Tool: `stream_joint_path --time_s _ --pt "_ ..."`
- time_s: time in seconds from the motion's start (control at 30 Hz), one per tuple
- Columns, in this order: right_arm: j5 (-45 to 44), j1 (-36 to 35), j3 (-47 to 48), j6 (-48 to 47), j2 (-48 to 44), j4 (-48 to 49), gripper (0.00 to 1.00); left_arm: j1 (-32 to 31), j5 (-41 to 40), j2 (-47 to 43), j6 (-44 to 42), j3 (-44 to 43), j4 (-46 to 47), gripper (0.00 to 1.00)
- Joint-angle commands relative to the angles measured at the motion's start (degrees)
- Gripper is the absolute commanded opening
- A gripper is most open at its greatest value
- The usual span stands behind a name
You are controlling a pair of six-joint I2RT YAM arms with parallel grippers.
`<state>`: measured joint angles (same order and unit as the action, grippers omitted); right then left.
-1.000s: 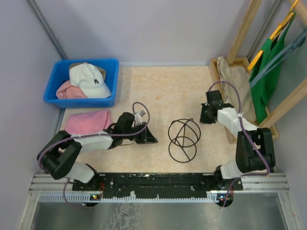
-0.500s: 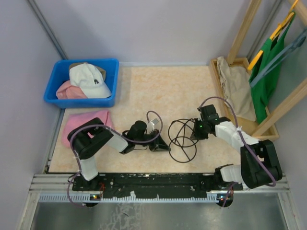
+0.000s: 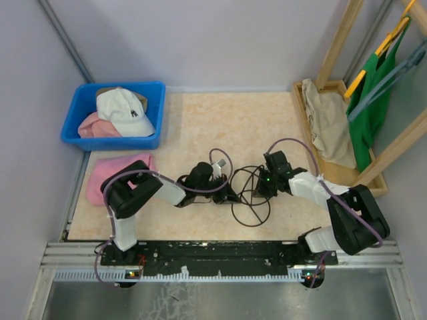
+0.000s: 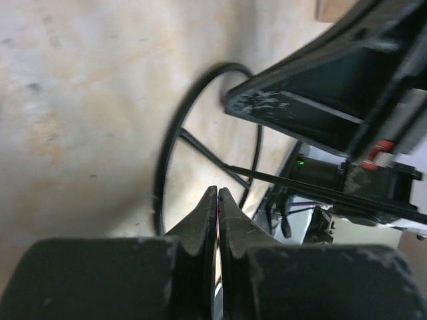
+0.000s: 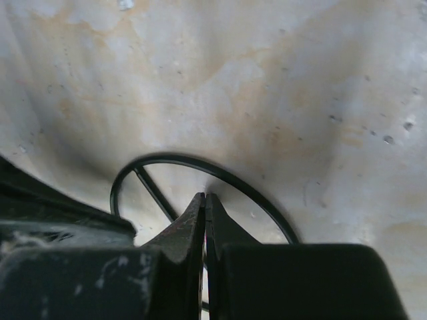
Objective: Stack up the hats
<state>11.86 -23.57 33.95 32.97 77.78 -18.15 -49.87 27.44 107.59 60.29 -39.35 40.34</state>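
Observation:
A white hat point(image 3: 123, 110) lies on top of a pink hat point(image 3: 93, 127) in the blue bin point(image 3: 150, 90) at the back left. Both grippers are far from them, at a black wire stand point(image 3: 250, 212) in the middle of the table. My left gripper point(image 3: 231, 196) point(image 4: 218, 190) lies low at the stand's left side, jaws pressed together, and the wire ring point(image 4: 163, 167) runs just beside them. From the right, my right gripper point(image 3: 260, 189) point(image 5: 205, 195) comes in shut, its tips right at the ring point(image 5: 247, 183). No wire shows between either pair of jaws.
A flat pink cloth point(image 3: 107, 175) lies on the table in front of the bin. A wooden rack at the right holds a beige garment point(image 3: 327, 120) and a green one on a hanger point(image 3: 373, 93). Grey walls close in both sides.
My left arm swung right to the wire stand and its jaws closed. The right arm came forward and left to the stand's other side. The stand shifted slightly.

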Motion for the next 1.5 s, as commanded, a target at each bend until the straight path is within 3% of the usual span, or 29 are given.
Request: stream_joint_path --time_s 0.0,0.4,1.03,1.27,1.47 --pt "-2.8 -2.6 -0.8 3.5 2.4 6.6 0.00 -0.1 -2.5 3.2 -2.7 -0.5 -2.4 0.06" --pt "-6.7 -3.7 -1.9 7.4 7.5 15.3 0.00 5.5 -4.4 7.4 -6.0 -3.7 -6.1 0.05" --pt "-6.3 -3.7 10.8 6.3 22.5 18.8 0.00 15.2 -5.7 10.5 -13.4 -15.0 -16.4 0.03" --pt "-5.6 -3.3 11.0 5.9 17.7 18.2 0.00 15.3 -6.9 5.5 -14.9 -14.0 -19.4 0.05" --pt "-5.2 -2.0 11.9 4.7 12.4 16.0 0.00 15.3 -10.6 -5.7 -15.0 -6.6 -22.1 0.12"
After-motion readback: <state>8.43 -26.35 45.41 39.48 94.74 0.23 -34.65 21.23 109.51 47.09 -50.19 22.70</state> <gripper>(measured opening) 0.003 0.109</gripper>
